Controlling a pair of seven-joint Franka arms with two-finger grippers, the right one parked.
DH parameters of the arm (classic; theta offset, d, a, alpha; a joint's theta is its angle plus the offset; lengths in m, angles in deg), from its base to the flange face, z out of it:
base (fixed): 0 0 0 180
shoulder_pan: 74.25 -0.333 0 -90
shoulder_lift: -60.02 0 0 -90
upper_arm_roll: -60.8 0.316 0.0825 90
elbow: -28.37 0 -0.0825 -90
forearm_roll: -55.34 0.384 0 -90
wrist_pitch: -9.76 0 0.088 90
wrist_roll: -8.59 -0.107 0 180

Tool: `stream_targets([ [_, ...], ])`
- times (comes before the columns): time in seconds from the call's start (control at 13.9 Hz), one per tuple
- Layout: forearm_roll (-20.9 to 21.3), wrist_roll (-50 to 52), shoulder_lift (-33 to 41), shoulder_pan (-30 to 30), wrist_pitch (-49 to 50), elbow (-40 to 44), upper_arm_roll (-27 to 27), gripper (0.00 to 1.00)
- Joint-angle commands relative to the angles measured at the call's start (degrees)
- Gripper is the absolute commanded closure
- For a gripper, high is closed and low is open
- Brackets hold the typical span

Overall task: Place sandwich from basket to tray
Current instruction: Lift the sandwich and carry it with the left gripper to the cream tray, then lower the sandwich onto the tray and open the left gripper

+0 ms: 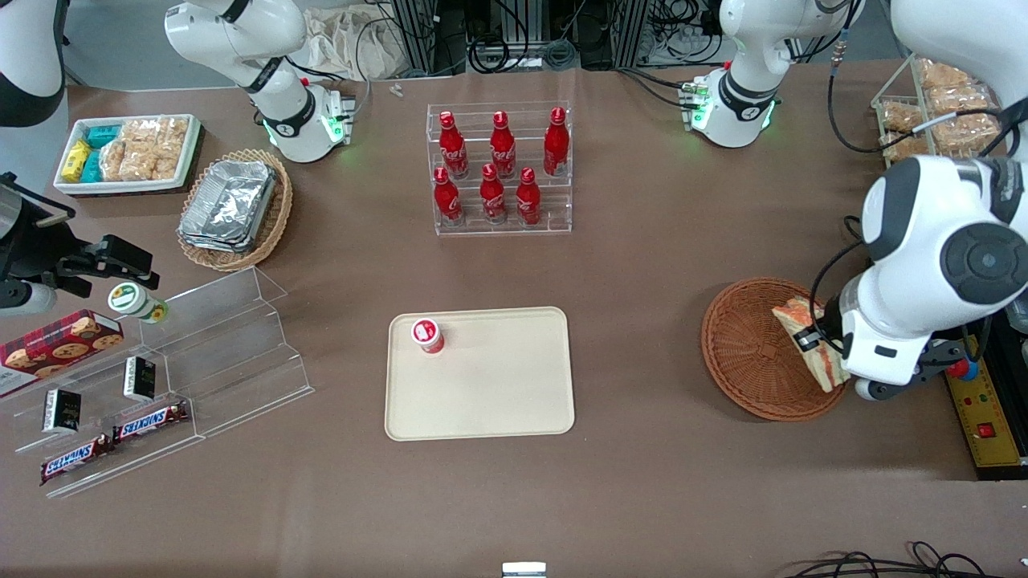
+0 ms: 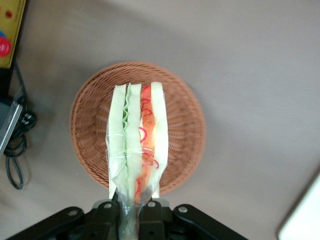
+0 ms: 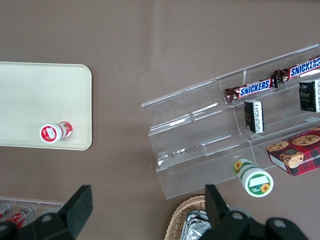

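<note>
Sandwich [image 2: 134,150]: clear-wrapped triangular wedge, pinched at narrow end by gripper [image 2: 132,210], hung above woven round wicker basket [image 1: 743,353]. Tray [image 1: 482,393]: smooth cream plastic, rounded corners, mostly bare; red-capped cup [image 1: 427,335] at one corner.

1 sandwich [image 1: 809,341], 2 grippers [image 2: 134,210], 2 baskets [image 1: 743,349] [image 1: 273,221], 1 tray [image 1: 498,393], 6 red bottles [image 1: 502,164], 2 Snickers [image 1: 112,437], 2 small black packs [image 1: 96,393], 1 red cup [image 1: 427,335].
</note>
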Motion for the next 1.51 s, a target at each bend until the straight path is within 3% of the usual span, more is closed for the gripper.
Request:
stream_targets([
  [0.0,-0.3,-1.7,-1.2,1.6,1.9,4.8,-4.1,0.95],
  [0.36,-0.2,-1.2,-6.4,2.4,-0.1,5.0,-15.2,0.96],
  [0.79,0.9,5.4,-17.9,12.8,-14.0,4.9,-15.1,0.96],
  [1.08,9.6,12.4,-25.0,17.4,-23.3,5.0,-14.7,0.98],
  [1.44,13.2,14.2,-29.4,18.2,-29.6,5.0,-14.7,0.97],
])
